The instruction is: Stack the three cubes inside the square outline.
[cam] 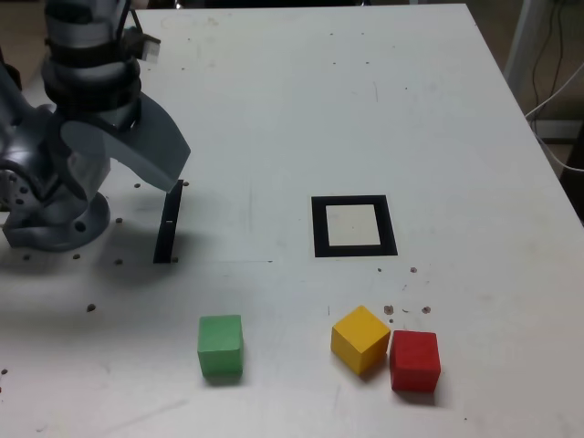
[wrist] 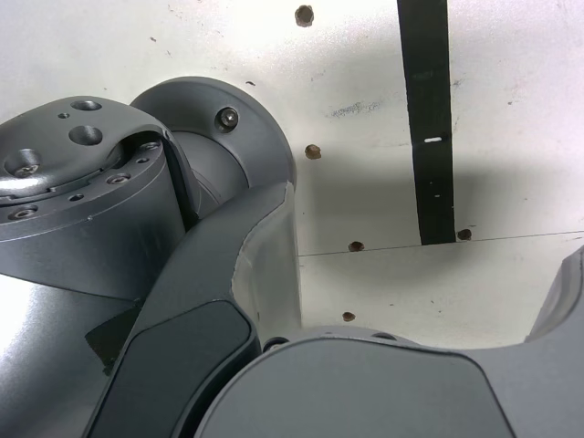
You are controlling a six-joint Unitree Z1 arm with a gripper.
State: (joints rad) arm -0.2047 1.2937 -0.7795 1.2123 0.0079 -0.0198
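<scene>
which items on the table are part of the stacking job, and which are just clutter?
Part of the job:
- green cube
- yellow cube, touching the red one
- red cube
- square outline, nothing in it yet

Just there:
- narrow black strip beside the arm's base
- small dark specks on the table

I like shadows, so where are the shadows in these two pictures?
Exterior view: soft dark patches under the green cube and beside the arm's base on the table. Wrist view: a grey shadow lies across the black strip.
</scene>
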